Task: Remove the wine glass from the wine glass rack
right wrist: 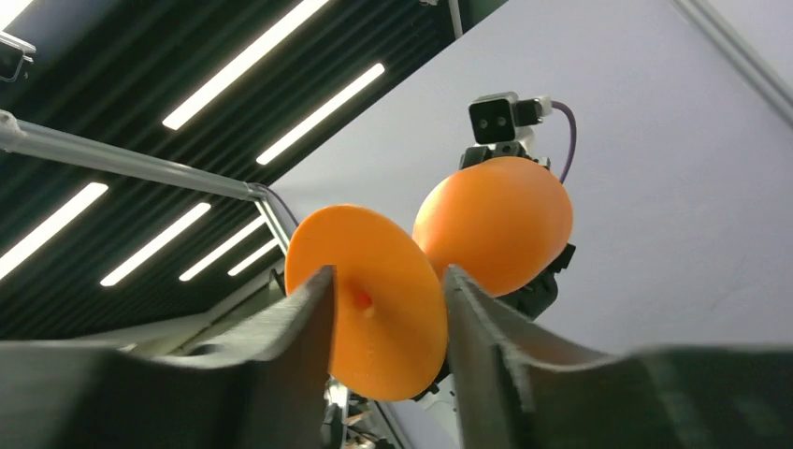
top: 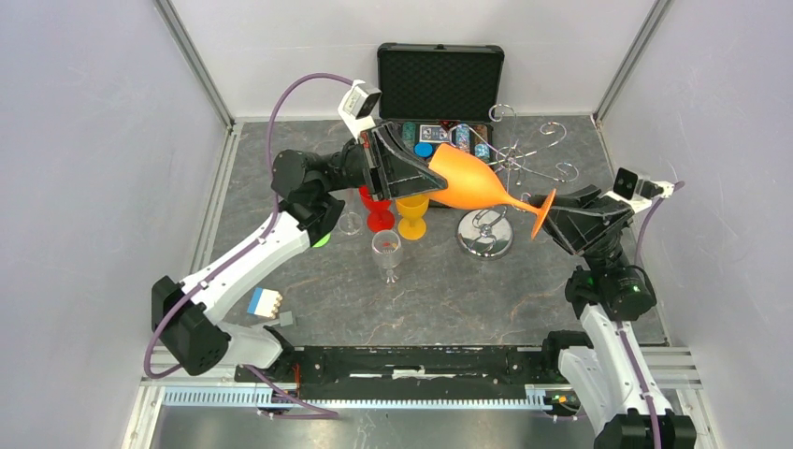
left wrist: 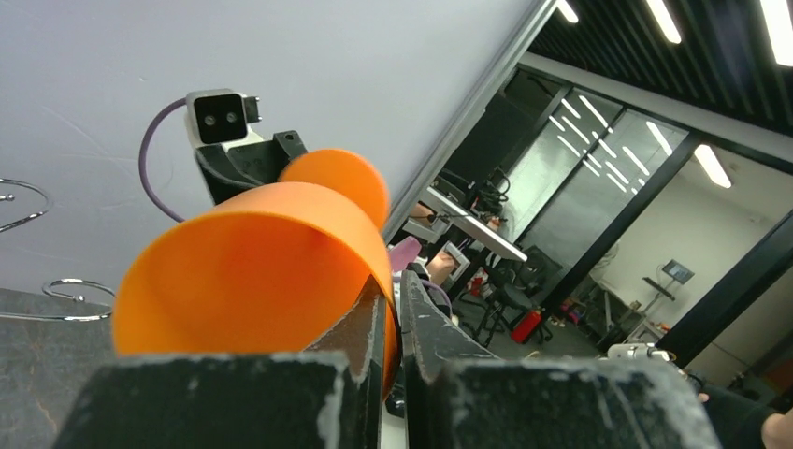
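Hanging level over the grey marbled worktop [top: 439, 299], the orange plastic wine glass [top: 468, 180] lies just before the silver wire wine glass rack [top: 485, 234] near the far edge. The left gripper [left wrist: 393, 318] pinches its bowl rim. The right gripper [right wrist: 388, 290] stands parted at the underside of its foot.

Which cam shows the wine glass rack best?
Top external: the wine glass rack shows nearly whole, hooks to disc base. Left wrist catches only two wire loops at its left edge; right wrist, none.
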You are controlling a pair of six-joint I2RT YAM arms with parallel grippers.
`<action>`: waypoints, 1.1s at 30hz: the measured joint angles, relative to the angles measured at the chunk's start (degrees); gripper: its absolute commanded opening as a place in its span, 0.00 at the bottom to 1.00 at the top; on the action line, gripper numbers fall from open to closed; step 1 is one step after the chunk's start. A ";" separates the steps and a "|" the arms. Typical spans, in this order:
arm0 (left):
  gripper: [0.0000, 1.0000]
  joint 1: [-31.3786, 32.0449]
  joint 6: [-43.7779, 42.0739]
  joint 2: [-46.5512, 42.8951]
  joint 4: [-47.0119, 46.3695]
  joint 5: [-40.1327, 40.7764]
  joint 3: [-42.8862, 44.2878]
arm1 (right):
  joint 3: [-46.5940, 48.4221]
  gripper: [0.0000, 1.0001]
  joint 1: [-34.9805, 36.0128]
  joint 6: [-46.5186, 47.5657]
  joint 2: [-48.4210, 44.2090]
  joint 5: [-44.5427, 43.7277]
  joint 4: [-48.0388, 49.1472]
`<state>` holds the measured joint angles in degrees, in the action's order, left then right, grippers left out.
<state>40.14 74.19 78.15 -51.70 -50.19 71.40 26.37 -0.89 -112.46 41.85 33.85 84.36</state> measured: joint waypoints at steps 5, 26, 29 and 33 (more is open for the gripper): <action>0.02 0.74 -8.98 -4.74 10.88 0.50 0.00 | -0.85 0.77 0.00 2.51 0.59 0.76 -0.15; 0.02 0.81 -58.93 -28.46 78.99 50.49 5.86 | 2.62 0.83 0.00 19.58 -3.54 5.20 -14.71; 0.02 0.81 -61.31 -30.84 88.00 57.55 5.86 | 5.03 0.85 0.00 23.89 -3.98 5.68 -18.71; 0.02 0.81 -63.19 -32.44 97.35 61.81 6.60 | 7.30 0.87 0.02 28.83 -4.72 6.71 -22.64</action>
<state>40.95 11.00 45.71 45.65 11.62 78.00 33.67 -0.86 -83.64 37.12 40.56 61.71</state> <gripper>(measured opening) 0.061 0.856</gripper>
